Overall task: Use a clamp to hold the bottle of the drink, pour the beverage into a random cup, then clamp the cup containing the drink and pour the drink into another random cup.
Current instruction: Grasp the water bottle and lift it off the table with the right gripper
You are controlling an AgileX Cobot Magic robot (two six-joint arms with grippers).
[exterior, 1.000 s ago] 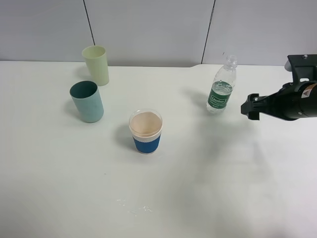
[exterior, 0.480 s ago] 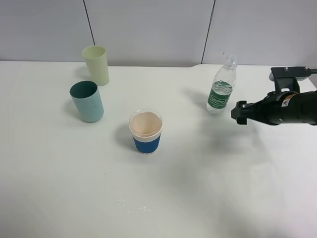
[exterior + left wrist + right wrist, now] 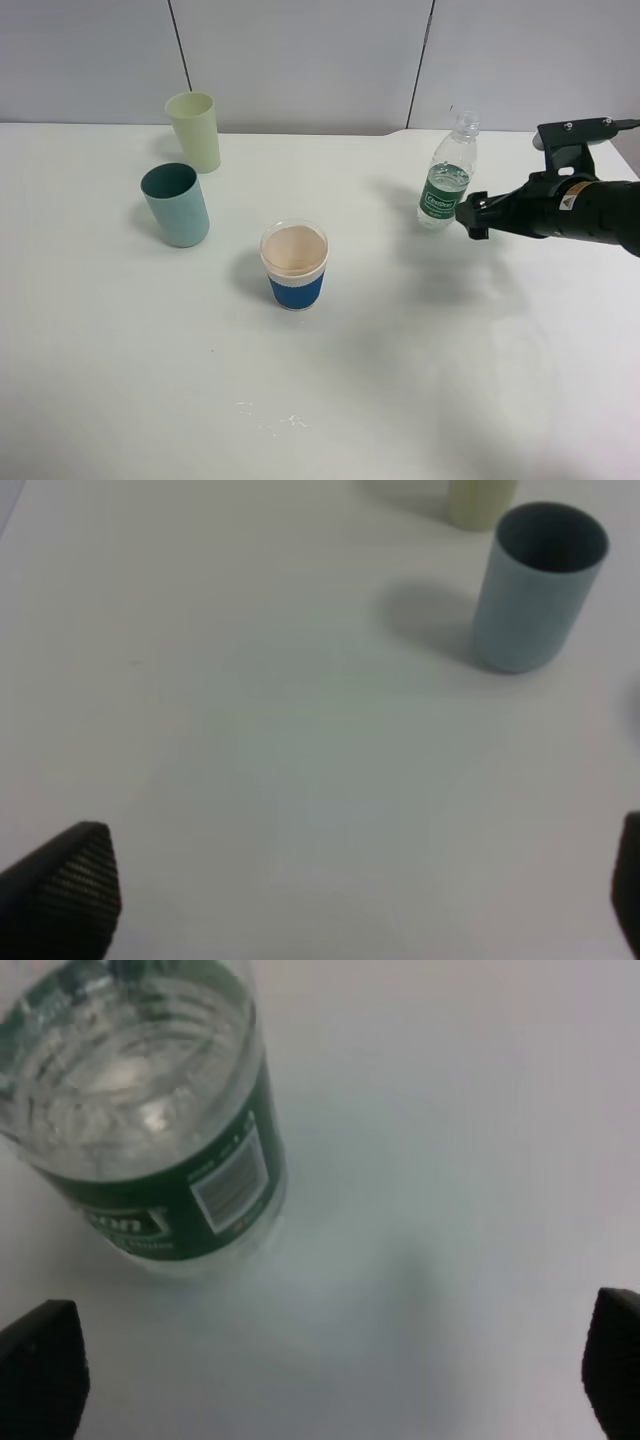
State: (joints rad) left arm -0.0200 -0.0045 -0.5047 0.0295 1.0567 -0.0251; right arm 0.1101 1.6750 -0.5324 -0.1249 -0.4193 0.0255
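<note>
To our left stand the pale green plastic cup [image 3: 194, 130], teal plastic cup [image 3: 176, 204] and blue-sleeved paper cup [image 3: 294, 265]. Further right, the clear green-labelled plastic water bottle [image 3: 446, 180] stands upright. Our right claw [image 3: 470, 215] has slid in from the right over the last second, so the grasp looks near. Its jaws are spread wide, just beside the label but not yet around the bottle.

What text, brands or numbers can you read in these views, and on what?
Green label on the bottle: white brand word, too blurred to read; the right wrist view shows only an ending like "on".
Barcode on that label: digits too small to read.
Sticker on the right arm: too small to read.
Blue-sleeved cup, teal cup, pale green cup: no text visible.
</note>
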